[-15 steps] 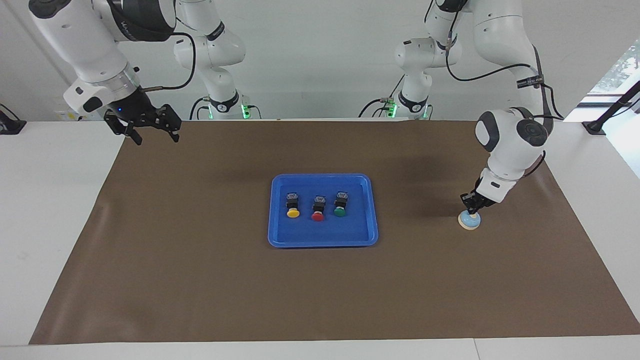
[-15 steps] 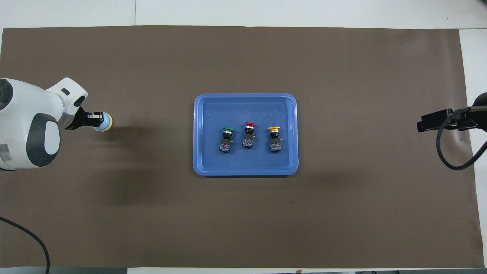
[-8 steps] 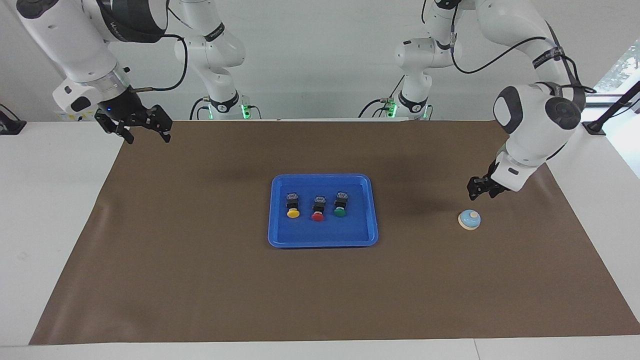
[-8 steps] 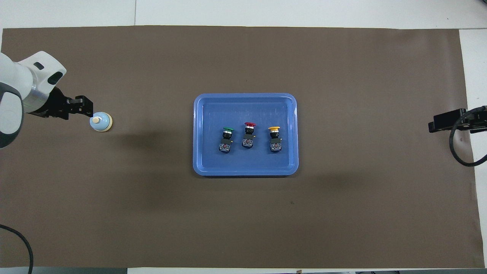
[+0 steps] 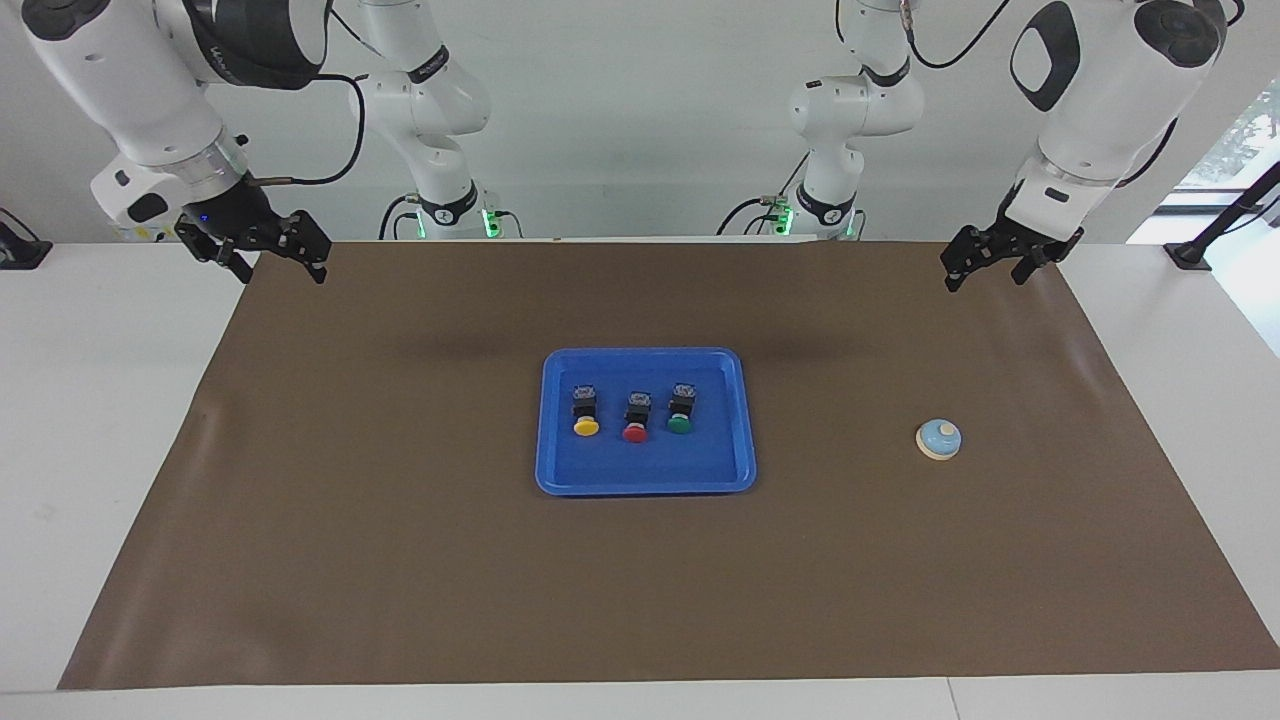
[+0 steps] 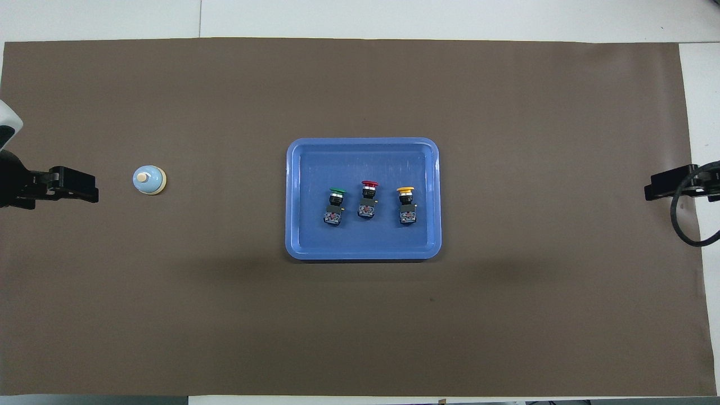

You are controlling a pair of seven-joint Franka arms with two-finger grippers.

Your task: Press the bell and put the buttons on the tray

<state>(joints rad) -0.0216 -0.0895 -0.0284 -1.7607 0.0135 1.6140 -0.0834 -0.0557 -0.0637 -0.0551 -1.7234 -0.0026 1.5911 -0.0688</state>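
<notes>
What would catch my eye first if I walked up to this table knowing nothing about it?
Probably the bright blue tray in the middle of the brown mat, with three buttons lying in a row in it: yellow, red and green. Next, the small light blue bell, alone on the mat toward the left arm's end. The left gripper and right gripper hang open and empty in the air at the two ends.

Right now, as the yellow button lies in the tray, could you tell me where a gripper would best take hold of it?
Probably by the black body of the yellow button, coming straight down. It lies on its side in the tray, cap pointing away from the robots, and the body seems narrower than the cap. The red button lies apart beside it.
</notes>
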